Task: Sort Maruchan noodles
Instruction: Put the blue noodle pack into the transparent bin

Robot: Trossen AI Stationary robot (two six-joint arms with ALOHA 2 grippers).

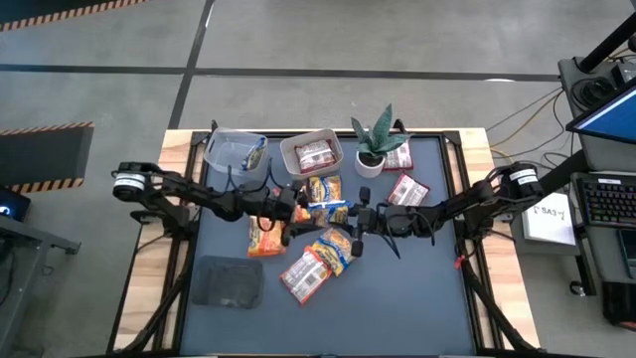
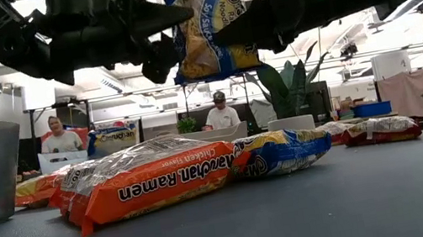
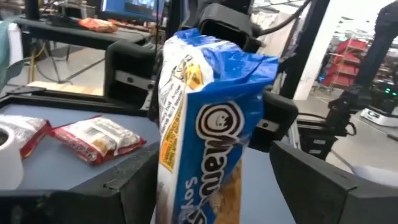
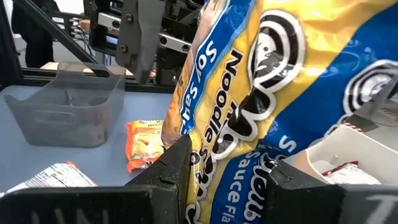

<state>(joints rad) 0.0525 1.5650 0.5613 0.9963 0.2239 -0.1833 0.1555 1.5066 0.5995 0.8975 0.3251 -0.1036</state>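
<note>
A blue-and-yellow noodle packet (image 2: pixel 211 33) hangs upright above the table's middle, between my two grippers. My right gripper (image 4: pixel 227 180) comes in from the table's right and is shut on it. My left gripper (image 3: pixel 211 186) comes in level from the left and is open, one finger on each side of the packet's other side (image 3: pixel 205 124). More noodle packets lie flat on the mat: an orange one (image 2: pixel 149 183), a blue-yellow one (image 2: pixel 281 152) and red-and-white ones (image 1: pixel 407 191). My right gripper pinches the blue-and-yellow packet between its two fingers (image 4: pixel 171 165), on the crinkly wrapper (image 4: pixel 230 168) at the packet's right-hand side. The fingers come level from the table's right. The packet stands upright in the hold, lifted clear of the table. Whether my open left gripper touches the packet, I cannot tell.
At the far left stands a clear tub (image 1: pixel 236 151). Next to it a second tub (image 1: pixel 316 154) holds a red-and-white packet. A potted plant (image 1: pixel 376 144) stands at the far middle, and a dark see-through tub stands near the front left. People sit beyond the table.
</note>
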